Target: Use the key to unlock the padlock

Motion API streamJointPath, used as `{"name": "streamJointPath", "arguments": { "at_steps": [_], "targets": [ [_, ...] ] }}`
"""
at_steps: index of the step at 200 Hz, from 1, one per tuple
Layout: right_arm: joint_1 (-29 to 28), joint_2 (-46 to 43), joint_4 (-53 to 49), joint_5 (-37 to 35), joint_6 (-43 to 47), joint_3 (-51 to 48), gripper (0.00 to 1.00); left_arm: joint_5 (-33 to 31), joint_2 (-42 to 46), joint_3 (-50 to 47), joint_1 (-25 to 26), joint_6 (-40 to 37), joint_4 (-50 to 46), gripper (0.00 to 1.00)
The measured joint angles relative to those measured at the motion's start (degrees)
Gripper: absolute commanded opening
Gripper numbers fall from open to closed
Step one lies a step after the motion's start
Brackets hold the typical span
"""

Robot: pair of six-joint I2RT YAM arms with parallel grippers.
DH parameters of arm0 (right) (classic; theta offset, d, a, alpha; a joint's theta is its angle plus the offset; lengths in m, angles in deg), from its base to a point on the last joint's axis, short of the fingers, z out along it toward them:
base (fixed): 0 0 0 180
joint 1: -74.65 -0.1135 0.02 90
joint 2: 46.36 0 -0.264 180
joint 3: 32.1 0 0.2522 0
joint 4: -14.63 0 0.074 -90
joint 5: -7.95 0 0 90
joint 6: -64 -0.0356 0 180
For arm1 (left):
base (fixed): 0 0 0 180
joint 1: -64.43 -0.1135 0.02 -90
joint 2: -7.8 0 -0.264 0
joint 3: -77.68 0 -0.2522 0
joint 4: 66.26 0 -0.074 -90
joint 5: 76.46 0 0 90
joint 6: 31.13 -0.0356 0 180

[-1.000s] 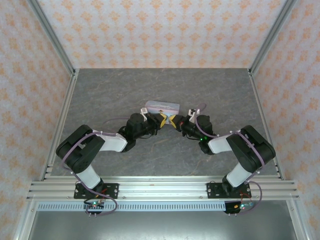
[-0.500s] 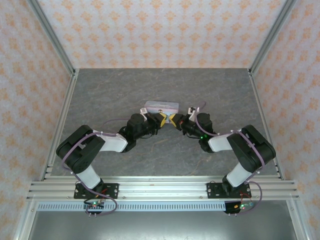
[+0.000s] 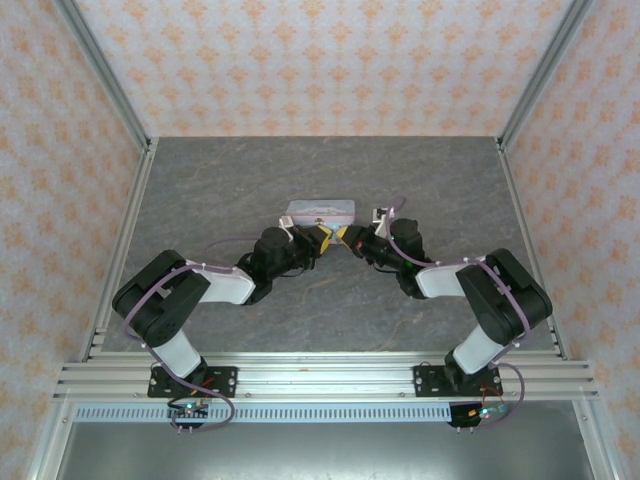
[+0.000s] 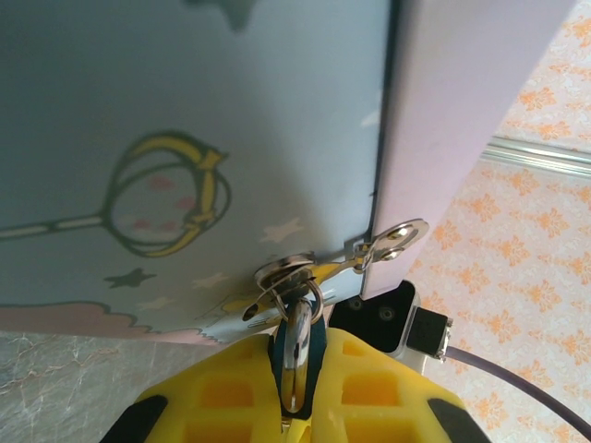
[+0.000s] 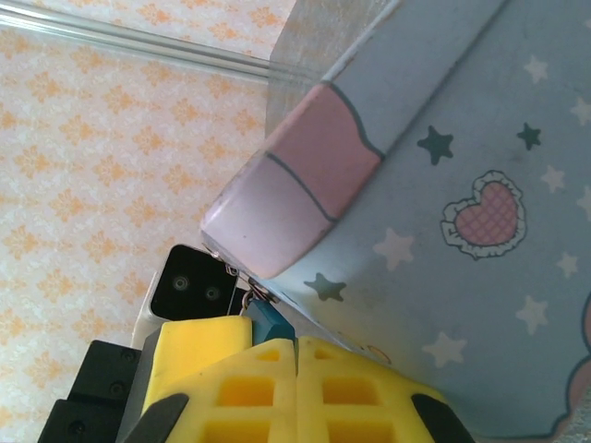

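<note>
Grey stone tabletop (image 3: 220, 190) below: the padlock (image 4: 316, 341) hangs at the clasp on the near side of the tin box (image 4: 185, 138). My left claw (image 4: 297, 337) pinches it between yellow fingers, with a silver piece (image 4: 295, 358) lying across it. My right claw (image 5: 295, 343) is pressed fully closed just beside the lock, tip to tip with the left; what it holds I cannot tell.

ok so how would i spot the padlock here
Start at the pastel tin box in the middle of the grey table. At its silver hasp, the yellow jaws of the left gripper pinch the padlock: tiny and dark blue-green, where its neighbours are silver or yellow.
</note>
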Motion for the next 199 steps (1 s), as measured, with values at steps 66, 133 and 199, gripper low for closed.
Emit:
{"name": "streamJointPath", "arguments": {
  "at_steps": [66, 133, 199],
  "targets": [
    [0.13, 1.01, 4.0, 0.22, -3.17, -0.63, 0.0, -0.33, 0.13, 0.0, 0.0, 1.29, 0.46, 0.0],
    [-0.81, -1.05, 6.97, -1.36, -8.24, -4.48, 0.0, 2.25, 2.67, 0.46, 0.31, -1.6, -4.66, 0.0],
    [-2.49, -4.35, 7.96, -1.9, -9.86, -8.44, 0.0, 4.68, 7.61, -0.9, 1.11, -2.23, -10.56, 0.0]
  ]
}}
